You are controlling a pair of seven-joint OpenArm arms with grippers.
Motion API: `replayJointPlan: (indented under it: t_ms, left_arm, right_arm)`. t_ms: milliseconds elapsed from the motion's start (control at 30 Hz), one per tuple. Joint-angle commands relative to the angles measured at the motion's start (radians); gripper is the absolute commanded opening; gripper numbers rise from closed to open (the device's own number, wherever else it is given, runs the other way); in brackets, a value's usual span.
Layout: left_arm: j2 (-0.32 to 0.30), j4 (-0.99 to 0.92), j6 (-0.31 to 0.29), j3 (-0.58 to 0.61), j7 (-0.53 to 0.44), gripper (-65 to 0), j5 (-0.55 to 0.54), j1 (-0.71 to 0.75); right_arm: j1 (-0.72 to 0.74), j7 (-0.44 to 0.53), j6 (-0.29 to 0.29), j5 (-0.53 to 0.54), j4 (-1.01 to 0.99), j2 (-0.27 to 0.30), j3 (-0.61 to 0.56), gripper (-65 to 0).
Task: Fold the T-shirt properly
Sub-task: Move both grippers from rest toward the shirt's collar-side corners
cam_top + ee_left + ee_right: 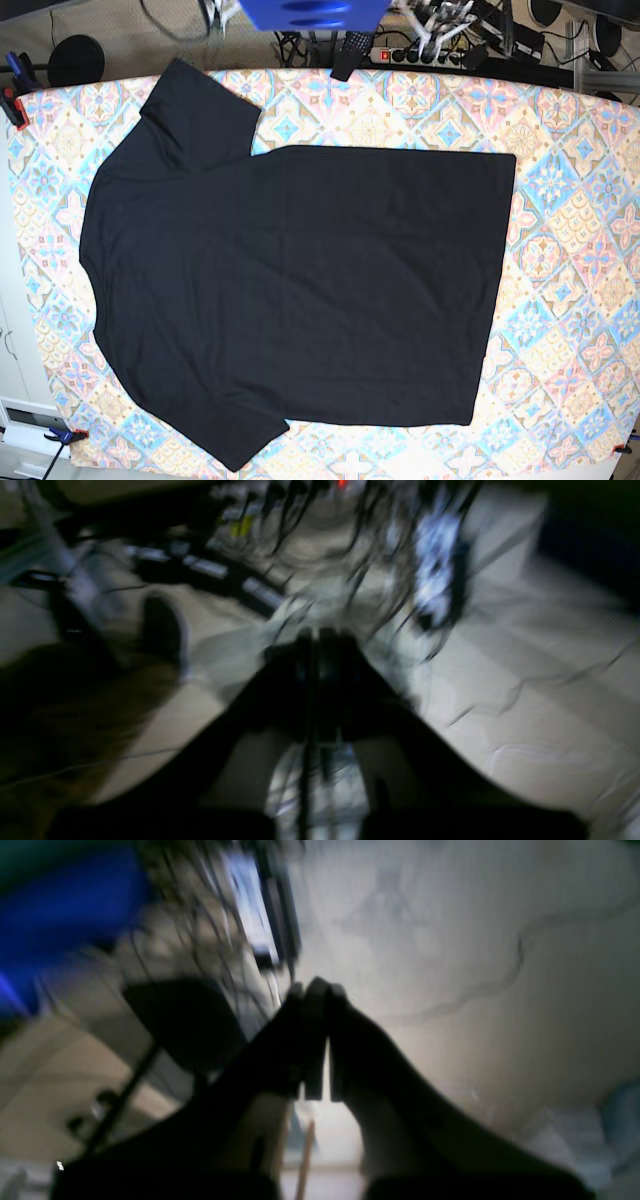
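The T-shirt point(300, 290) lies spread flat on the patterned table point(570, 200), collar to the left, hem to the right, both sleeves open, so no fold is made yet and the whole folding is left to do. The left gripper point(316, 635) looks clenched on nothing, and the right gripper point(316, 987) too (both wrist views are blurred and show only floor and cables). I see no container.

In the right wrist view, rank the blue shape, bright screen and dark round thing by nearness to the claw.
From the claw, as the blurred picture shows:
1. dark round thing, just left.
2. bright screen, upper left.
3. blue shape, far left.
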Motion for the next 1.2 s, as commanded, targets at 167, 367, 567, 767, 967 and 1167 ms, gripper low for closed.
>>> replayJointPlan:
  t_ms: [167,367,567,767,967,1167]
  left_arm:
    - [-0.104,0.176,0.004,0.042,-0.012,-63.8,0.002,0.157]
    - [-0.185,0.382,0.004,0.042,-0.012,-63.8,0.002,0.302]
    - [-0.259,0.664,0.006,0.034,-0.012,-63.8,-0.018,0.472]
    - [-0.368,0.944,0.009,0.034,-0.010,-63.8,-0.236,0.619]
    - [-0.460,1.200,0.011,0.013,-0.010,-63.8,-0.389,0.716]
    - [-0.454,1.424,0.011,-0.124,-0.007,-63.8,-0.392,0.793]
  right_arm:
    - [-0.171,0.014,-0.005,-0.001,0.213,0.060,0.003,-65.0]
    - [-0.334,0.014,-0.005,0.002,0.409,0.086,0.004,-65.0]
    - [-0.462,0.014,-0.005,0.003,0.586,0.129,0.007,-65.0]
    - [-0.610,0.015,-0.005,0.003,0.838,0.132,0.153,-65.0]
    - [-0.719,0.007,-0.005,0.003,1.109,0.129,0.227,-65.0]
    - [-0.782,0.004,-0.005,0.005,1.342,0.126,0.241,-65.0]
